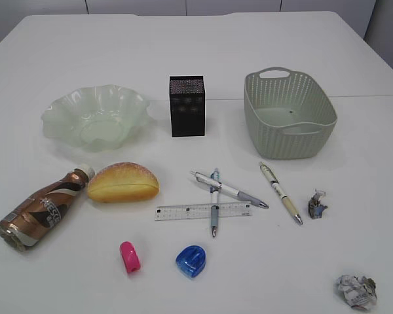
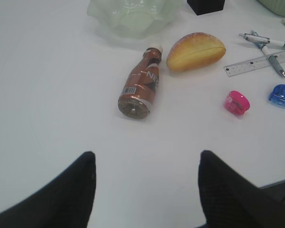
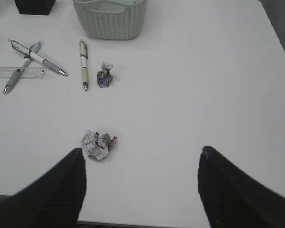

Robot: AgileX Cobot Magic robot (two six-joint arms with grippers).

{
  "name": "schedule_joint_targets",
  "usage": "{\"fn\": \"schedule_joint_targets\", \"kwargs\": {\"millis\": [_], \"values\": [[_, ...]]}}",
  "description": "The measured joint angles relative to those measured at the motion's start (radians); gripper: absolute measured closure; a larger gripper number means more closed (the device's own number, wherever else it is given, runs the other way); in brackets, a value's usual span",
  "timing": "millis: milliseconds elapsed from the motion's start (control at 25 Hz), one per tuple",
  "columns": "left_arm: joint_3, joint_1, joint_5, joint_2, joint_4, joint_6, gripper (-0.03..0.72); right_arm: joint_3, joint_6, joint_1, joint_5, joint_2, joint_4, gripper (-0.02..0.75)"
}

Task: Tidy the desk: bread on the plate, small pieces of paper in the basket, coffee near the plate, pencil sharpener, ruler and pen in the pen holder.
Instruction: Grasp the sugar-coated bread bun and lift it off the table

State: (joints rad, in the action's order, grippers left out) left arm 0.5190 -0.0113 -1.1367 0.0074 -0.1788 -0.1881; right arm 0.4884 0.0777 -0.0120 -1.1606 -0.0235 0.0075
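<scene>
Lab or office: plain white table [image 1: 354, 150], pale cabinet fronts [image 1: 183, 6] behind, staged desk items.

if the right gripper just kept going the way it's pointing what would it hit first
Probably the nearer crumpled paper ball, lying just ahead and slightly left of the open right gripper. Beyond it sit a second paper scrap and the basket. Depth is hard to judge; dead centre it might pass over bare table.

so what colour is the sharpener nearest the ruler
Blue: the rounded blue plastic pencil sharpener, clearest in the exterior view.
</scene>
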Motion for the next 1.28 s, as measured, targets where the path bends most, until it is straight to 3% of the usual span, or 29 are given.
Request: {"fn": "schedule_joint_targets", "kwargs": {"millis": [1280], "values": [[0.0, 0.0, 0.0, 0.0, -0.013, 0.0, 0.202, 0.0, 0.0, 0.0, 0.0, 0.0, 0.0, 0.166]]}}
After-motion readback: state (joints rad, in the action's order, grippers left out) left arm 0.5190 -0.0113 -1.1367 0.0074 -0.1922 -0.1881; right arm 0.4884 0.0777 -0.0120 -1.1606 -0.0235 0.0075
